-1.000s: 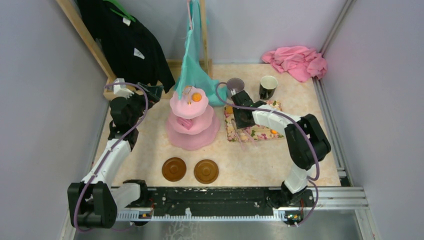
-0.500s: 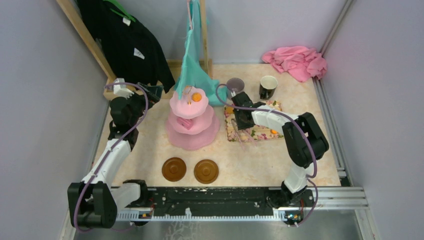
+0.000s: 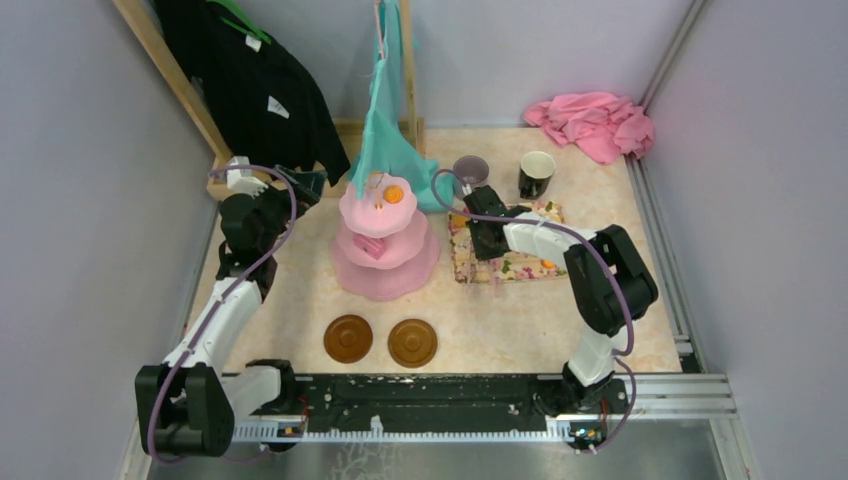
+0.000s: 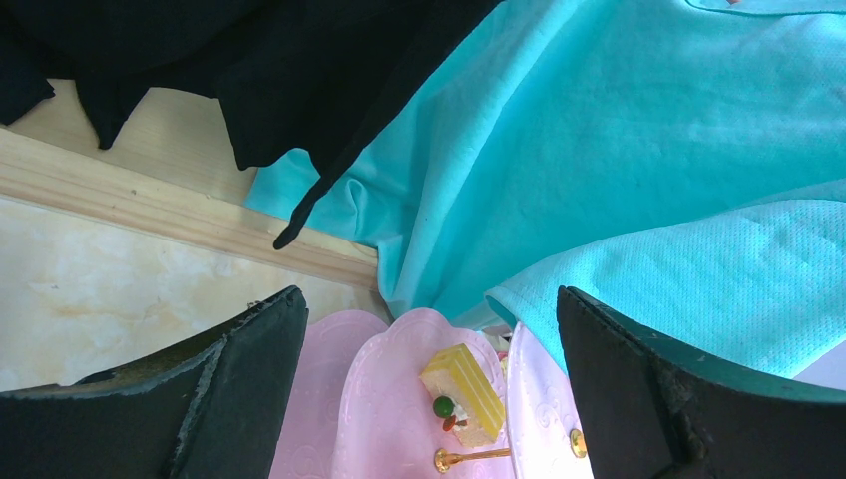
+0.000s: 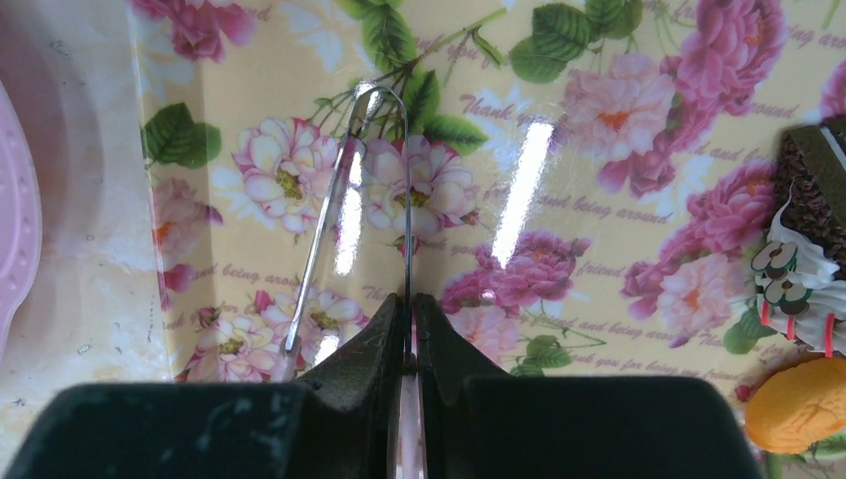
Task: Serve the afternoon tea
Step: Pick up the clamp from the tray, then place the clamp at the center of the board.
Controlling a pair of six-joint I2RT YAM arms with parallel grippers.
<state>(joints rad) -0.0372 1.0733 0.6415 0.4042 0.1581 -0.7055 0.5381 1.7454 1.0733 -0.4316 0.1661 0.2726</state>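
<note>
The pink three-tier stand (image 3: 385, 262) stands mid-table with an orange cake (image 3: 394, 194) on its top tier and a pink cake (image 3: 368, 248) lower down. My left gripper (image 3: 303, 184) is open and empty beside the stand. In the left wrist view it (image 4: 429, 304) frames a yellow cake (image 4: 462, 392) on a pink tier (image 4: 379, 399). My right gripper (image 3: 480, 248) is shut on a thin metal tongs-like loop (image 5: 407, 200) over the floral tray (image 5: 599, 200). A brown cake (image 5: 808, 230) and an orange cake (image 5: 798, 404) lie on the tray. The grey mug (image 3: 471, 170), the black mug (image 3: 536, 173) and two brown discs (image 3: 348, 338) (image 3: 412, 342) stand on the table.
Teal fabric (image 3: 385, 110) hangs just behind the stand, and a black garment (image 3: 255, 85) hangs at the back left on a wooden frame. A pink cloth (image 3: 595, 122) lies in the back right corner. Walls close in on both sides.
My right gripper has shifted slightly left and back over the tray's left part, now shut on the metal loop. The left arm has not moved.
</note>
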